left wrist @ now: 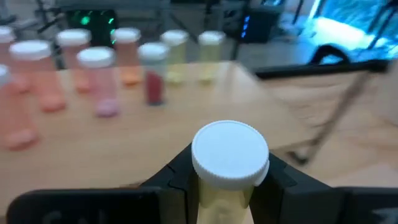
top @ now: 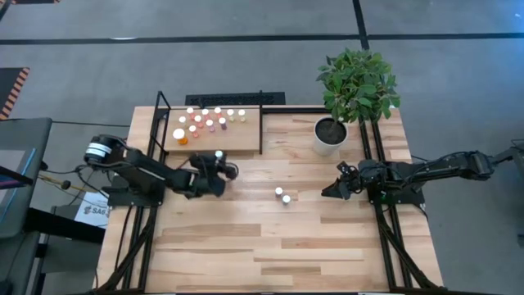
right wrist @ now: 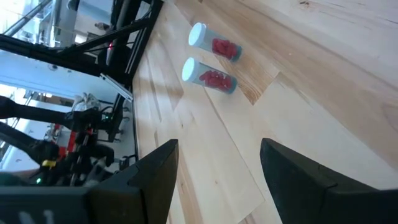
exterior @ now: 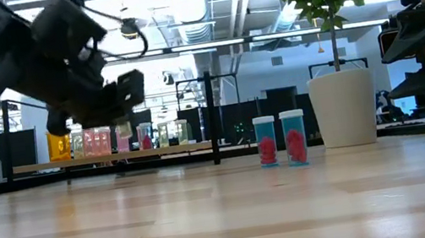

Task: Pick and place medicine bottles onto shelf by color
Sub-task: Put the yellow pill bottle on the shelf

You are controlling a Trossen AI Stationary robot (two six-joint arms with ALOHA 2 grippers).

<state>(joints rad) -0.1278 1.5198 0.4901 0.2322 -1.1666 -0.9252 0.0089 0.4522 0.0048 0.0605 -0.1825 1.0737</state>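
My left gripper (top: 219,166) is shut on a white-capped bottle with pale yellow contents (left wrist: 229,163), just in front of the shelf (top: 246,141), a light-wood board in a black rod frame. Several white-capped bottles, orange, pink, red and yellowish (top: 206,120), stand on the shelf, with a larger white-capped one (top: 178,135) at its left. Two bottles with red contents (top: 283,197) stand upright on the tabletop, also in the right wrist view (right wrist: 209,61). My right gripper (top: 334,189) is open and empty, to their right. My left gripper pinches the bottle's body just below its white cap (left wrist: 231,152) between its two fingers (left wrist: 177,177), one on each side. The bottle stands upright in the hold, cap up. In the low view the gripper (exterior: 120,99) is clear of the table.
A white pot (top: 329,136) with a green plant (top: 359,82) stands at the far right of the table. Black frame rods (top: 385,229) run along the table's left and right sides. Open tabletop lies toward the near edge (top: 262,262).
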